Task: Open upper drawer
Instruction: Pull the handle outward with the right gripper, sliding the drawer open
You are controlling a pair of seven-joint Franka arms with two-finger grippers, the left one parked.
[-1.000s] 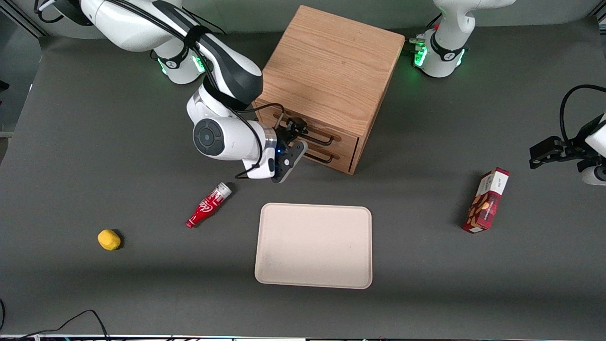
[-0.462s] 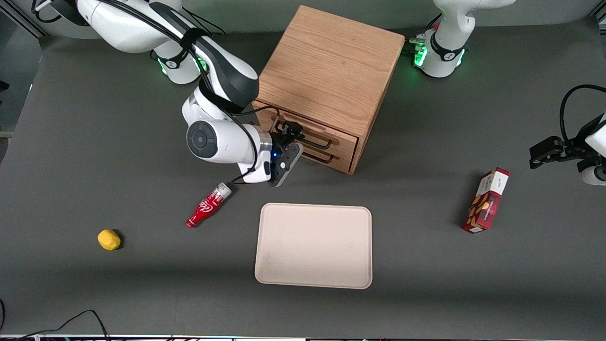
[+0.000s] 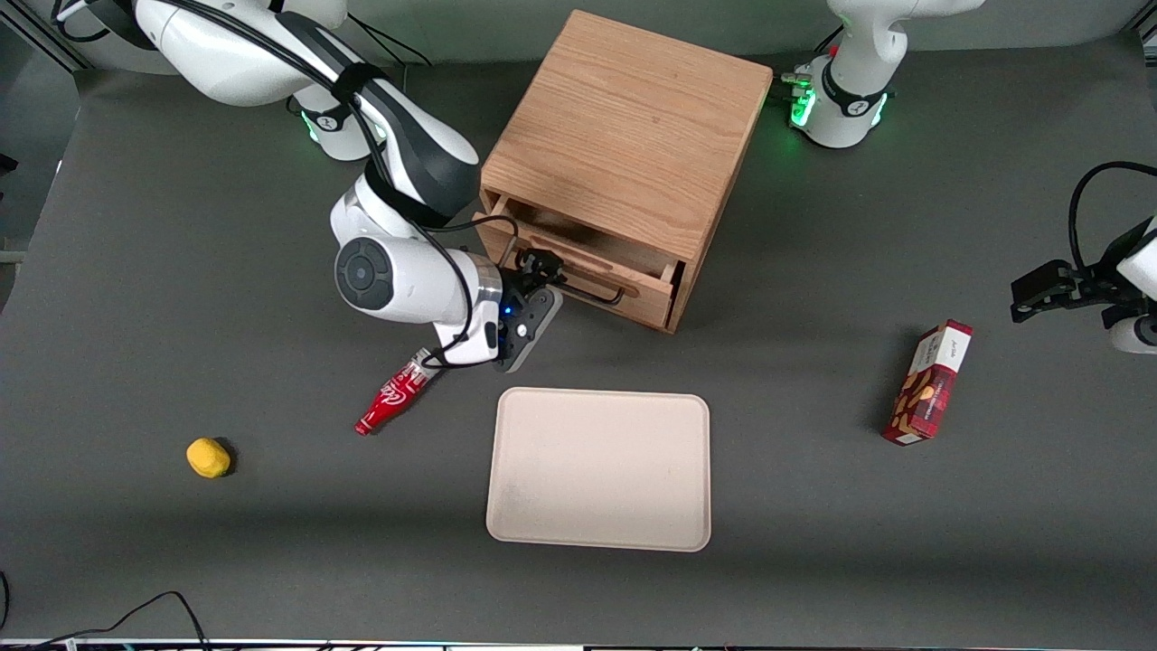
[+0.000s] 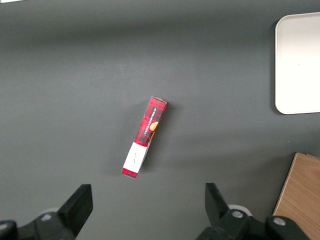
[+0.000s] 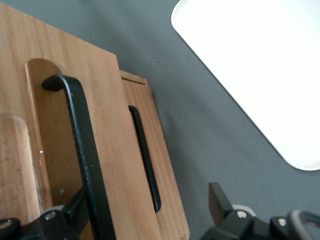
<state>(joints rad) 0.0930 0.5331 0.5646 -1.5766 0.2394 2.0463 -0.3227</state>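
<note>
On the dark grey surface [image 3: 813, 561] sits the light-oak wooden cabinet [image 3: 633, 127], its shallow upper drawer [image 3: 587, 264] pulled partway out toward the front camera. At that drawer's front, the black end effector [image 3: 540, 271] sits open at the thin black bar handle [image 3: 592, 290].

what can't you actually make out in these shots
- Inside of the upper drawer: in the front view the cabinet top overhangs it, so any contents are hidden.
- The hand at the drawer's handle: the front view is too small to show its contact, and the right wrist view cuts its fingers off at the edge.
- Lower drawer: the pulled-out upper front covers most of it in the front view.
- Red bottle: its cap end sits under the wrist.
</note>
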